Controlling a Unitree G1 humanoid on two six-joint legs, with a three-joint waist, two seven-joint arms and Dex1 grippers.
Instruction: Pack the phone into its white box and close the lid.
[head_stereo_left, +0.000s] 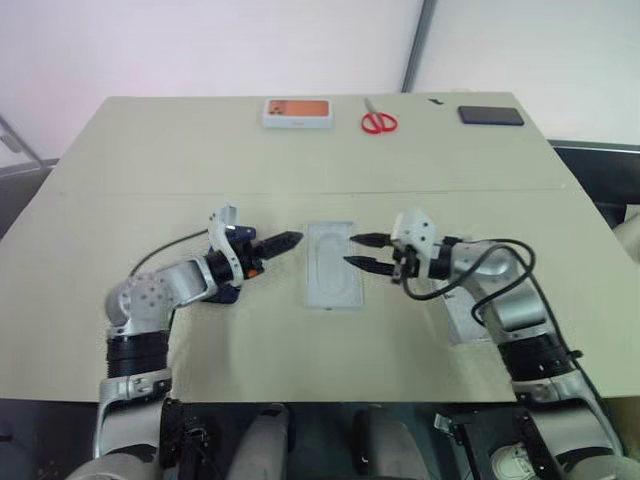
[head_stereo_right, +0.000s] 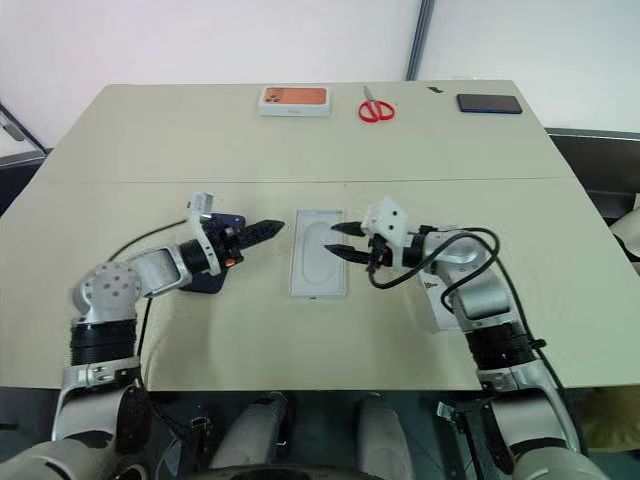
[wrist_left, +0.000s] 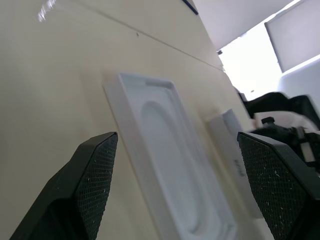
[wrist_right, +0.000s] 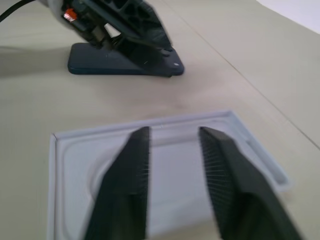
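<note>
The white box (head_stereo_left: 333, 264) lies flat mid-desk, open side up, its moulded white inside showing. The phone (wrist_right: 122, 64) lies on the desk (head_stereo_left: 150, 170) left of it, largely hidden under the left arm. A white rectangular piece (wrist_left: 235, 145), perhaps the lid, sits right of the box, half hidden by the right arm. The left tool (head_stereo_left: 287, 241) hovers released, fingers wide, holding nothing. The right tool (head_stereo_left: 367, 251) hangs over the box's right edge, its 2 fingers (wrist_right: 131, 170) narrowly parted and empty.

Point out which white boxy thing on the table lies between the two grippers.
The open white tray with the moulded oval recess. The orange-pictured box sits at the far edge; another white piece lies under the right arm.
</note>
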